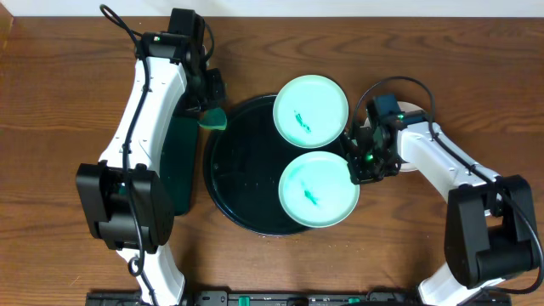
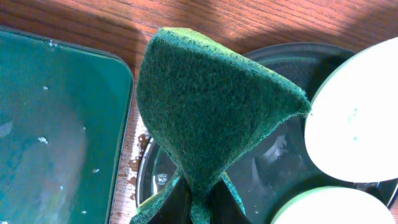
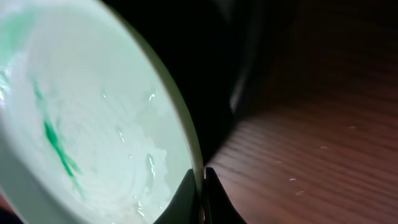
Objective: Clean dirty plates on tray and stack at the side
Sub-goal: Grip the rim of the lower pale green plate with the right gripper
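Two pale turquoise plates lie on the round black tray (image 1: 234, 183), each with a green smear. The far plate (image 1: 310, 107) sits at the tray's back right and the near plate (image 1: 317, 189) at its front right. My right gripper (image 1: 357, 163) is shut on the near plate's right rim. In the right wrist view its fingertips (image 3: 203, 190) pinch that thin rim, and the plate (image 3: 93, 124) fills the left side. My left gripper (image 1: 211, 100) hovers at the tray's back-left edge, shut on a green sponge (image 2: 211, 106). The sponge (image 1: 214, 119) fans out above the jaws.
A rectangular dark-green tray (image 2: 56, 124) with droplets lies left of the black tray (image 2: 273, 168), mostly under the left arm. Bare wooden table (image 1: 68, 102) surrounds both. A pale round edge (image 1: 415, 109) shows beneath the right arm.
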### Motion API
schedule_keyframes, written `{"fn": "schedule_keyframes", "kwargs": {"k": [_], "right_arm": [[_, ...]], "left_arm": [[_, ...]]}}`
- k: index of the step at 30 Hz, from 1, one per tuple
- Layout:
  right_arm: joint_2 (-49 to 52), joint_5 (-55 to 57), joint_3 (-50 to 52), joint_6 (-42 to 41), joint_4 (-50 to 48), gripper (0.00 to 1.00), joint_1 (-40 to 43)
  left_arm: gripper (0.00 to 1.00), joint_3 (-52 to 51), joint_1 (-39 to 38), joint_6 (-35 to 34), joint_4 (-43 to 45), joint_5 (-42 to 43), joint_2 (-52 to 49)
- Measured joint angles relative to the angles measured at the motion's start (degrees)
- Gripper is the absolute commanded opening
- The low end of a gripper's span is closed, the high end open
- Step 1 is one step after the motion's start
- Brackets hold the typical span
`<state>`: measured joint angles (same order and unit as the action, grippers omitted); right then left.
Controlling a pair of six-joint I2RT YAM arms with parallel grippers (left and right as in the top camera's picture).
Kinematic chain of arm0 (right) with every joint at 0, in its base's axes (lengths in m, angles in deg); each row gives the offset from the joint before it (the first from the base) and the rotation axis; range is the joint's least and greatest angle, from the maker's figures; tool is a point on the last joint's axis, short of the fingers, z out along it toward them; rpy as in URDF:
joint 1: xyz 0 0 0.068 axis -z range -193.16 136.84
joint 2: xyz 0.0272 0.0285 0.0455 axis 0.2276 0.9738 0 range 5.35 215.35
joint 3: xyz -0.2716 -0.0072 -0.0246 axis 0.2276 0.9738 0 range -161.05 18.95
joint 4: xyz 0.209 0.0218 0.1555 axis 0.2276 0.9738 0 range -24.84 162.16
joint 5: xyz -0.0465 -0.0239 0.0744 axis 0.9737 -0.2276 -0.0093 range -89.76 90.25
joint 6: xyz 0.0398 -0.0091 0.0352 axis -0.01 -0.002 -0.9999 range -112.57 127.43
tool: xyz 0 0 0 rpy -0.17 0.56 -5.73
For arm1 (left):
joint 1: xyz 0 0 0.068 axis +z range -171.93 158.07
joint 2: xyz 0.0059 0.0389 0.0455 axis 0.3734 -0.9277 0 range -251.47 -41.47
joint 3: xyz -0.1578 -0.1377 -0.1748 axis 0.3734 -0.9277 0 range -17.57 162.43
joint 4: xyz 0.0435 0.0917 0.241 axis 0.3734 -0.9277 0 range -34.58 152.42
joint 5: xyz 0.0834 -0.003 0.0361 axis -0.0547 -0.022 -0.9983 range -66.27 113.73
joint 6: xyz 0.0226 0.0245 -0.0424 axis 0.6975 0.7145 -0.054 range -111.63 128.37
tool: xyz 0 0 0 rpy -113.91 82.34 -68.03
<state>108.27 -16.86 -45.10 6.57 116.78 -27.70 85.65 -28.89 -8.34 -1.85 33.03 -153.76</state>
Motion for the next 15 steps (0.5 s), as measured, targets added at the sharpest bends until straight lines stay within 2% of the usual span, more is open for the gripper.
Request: {"fn": "schedule_keyframes", "kwargs": {"k": [3,6,9,15], "right_arm": [[0.00,-1.05,-2.89,-1.75,0.79,0.01,-2.73],[0.00,-1.62,-6.71,-6.58,-2.60,0.01,-6.56],[0.00,-0.37,-9.11,-17.22,-11.41,0.01,-13.35],[4.24,5.64,-9.11,-27.82,-14.64,0.01,-21.88]], "left_arm": [[0.07,-0.02,0.00,0.00,0.00,0.00,0.00],[0.07,-0.02,0.00,0.00,-0.02,0.00,0.00],[0.07,-0.02,0.00,0.00,-0.79,-0.02,0.00],[0.07,-0.02,-0.02,-0.72,-4.28,-1.40,0.00]]}}
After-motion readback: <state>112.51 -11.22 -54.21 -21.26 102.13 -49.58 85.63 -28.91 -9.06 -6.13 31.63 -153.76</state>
